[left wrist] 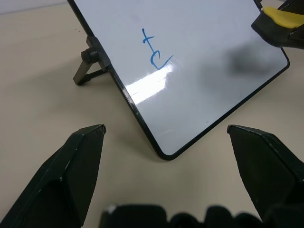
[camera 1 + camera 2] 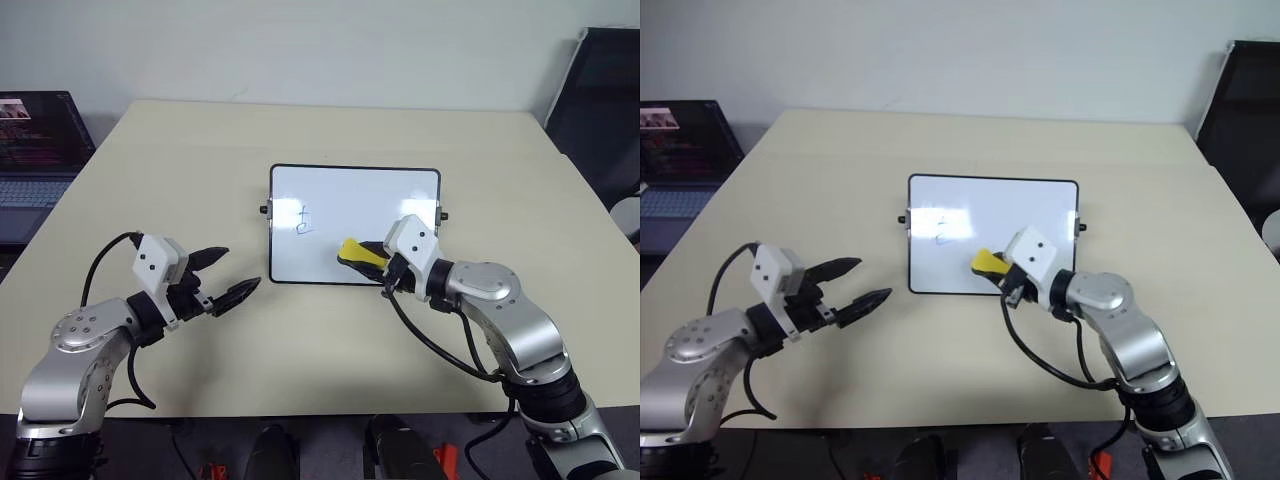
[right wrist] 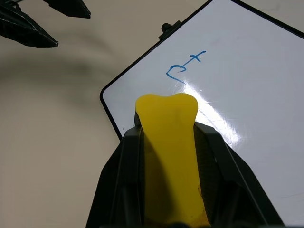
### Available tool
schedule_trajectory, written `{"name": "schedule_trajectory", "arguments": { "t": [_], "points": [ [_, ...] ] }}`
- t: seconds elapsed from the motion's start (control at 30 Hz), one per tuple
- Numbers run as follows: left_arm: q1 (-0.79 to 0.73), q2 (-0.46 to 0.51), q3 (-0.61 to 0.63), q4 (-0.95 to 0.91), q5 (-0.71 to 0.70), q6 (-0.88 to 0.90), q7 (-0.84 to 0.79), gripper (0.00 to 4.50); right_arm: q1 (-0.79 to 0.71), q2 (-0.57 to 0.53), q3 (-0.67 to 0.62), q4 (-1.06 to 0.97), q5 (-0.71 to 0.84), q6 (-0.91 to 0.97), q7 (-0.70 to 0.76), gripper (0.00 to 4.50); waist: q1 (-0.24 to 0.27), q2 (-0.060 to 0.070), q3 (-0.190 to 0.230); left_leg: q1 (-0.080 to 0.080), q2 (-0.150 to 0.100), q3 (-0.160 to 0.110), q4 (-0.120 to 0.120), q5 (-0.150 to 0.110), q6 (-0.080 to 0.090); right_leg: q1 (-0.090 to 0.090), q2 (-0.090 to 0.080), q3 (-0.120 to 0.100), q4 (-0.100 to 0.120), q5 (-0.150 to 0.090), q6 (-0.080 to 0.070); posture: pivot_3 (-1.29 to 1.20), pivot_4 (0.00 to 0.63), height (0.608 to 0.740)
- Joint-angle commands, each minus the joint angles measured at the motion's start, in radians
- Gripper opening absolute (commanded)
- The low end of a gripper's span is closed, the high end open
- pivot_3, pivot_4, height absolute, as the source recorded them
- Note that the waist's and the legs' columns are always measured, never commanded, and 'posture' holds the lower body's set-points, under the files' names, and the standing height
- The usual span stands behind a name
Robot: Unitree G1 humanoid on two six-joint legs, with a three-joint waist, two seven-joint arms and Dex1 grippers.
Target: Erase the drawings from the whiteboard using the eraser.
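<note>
The right gripper (image 2: 372, 262) is clamped on the yellow eraser (image 2: 360, 251), its dark underside hidden, over the whiteboard (image 2: 354, 224) toward five o'clock. One blue drawing (image 2: 305, 218) shows at nine o'clock on the board. The left gripper (image 2: 226, 274), fingers apart, hangs off the board's seven o'clock corner over the table (image 2: 300, 345).

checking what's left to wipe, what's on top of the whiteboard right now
One blue drawing remains on the whiteboard, left of centre. The right gripper, shut on the yellow eraser, is over the lower edge and covers the surface beneath it.
</note>
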Motion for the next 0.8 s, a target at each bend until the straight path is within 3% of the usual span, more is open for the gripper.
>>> {"name": "schedule_trajectory", "arguments": {
  "t": [0.03, 0.33, 0.63, 0.8],
  "points": [
    [-0.003, 0.021, -0.008, -0.048, 0.025, -0.015, 0.007, 4.5, -0.083, 0.02, 0.03, 0.066, -0.074, -0.099, -0.066, 1.1, -0.002, 0.0, 0.0, 0.0, 0.0, 0.0, 0.0, 0.0, 0.0, 0.0, 0.0, 0.0, 0.0, 0.0, 0.0, 0.0, 0.15, 0.74],
    [-0.082, 0.04, -0.019, 0.062, 0.028, -0.039, -0.061, 4.5, -0.327, 0.159, 0.159, 0.44, -0.223, -0.333, -0.142, 1.1, -0.002, 0.0, 0.0, 0.0, 0.0, 0.0, 0.0, 0.0, 0.0, 0.0, 0.0, -0.001, 0.0, 0.001, 0.0, 0.0, 0.15, 0.74],
    [-0.113, 0.048, -0.03, 0.049, 0.027, -0.017, -0.063, 4.5, -0.489, 0.243, 0.161, 0.808, -0.304, -0.497, -0.218, 1.1, -0.002, 0.0, 0.0, 0.0, 0.0, -0.001, -0.001, 0.0, 0.0, 0.0, 0.0, -0.002, 0.0, 0.006, 0.001, 0.0, 0.15, 0.74],
    [-0.143, 0.061, -0.033, 0.048, 0.011, 0.002, -0.081, 4.5, -0.458, 0.188, 0.233, 0.841, -0.345, -0.529, -0.088, 1.1, -0.001, 0.001, 0.0, 0.0, 0.0, -0.002, -0.001, 0.0, 0.0, 0.001, 0.0, -0.004, 0.001, 0.006, 0.001, 0.0, 0.15, 0.74]
  ]
}}
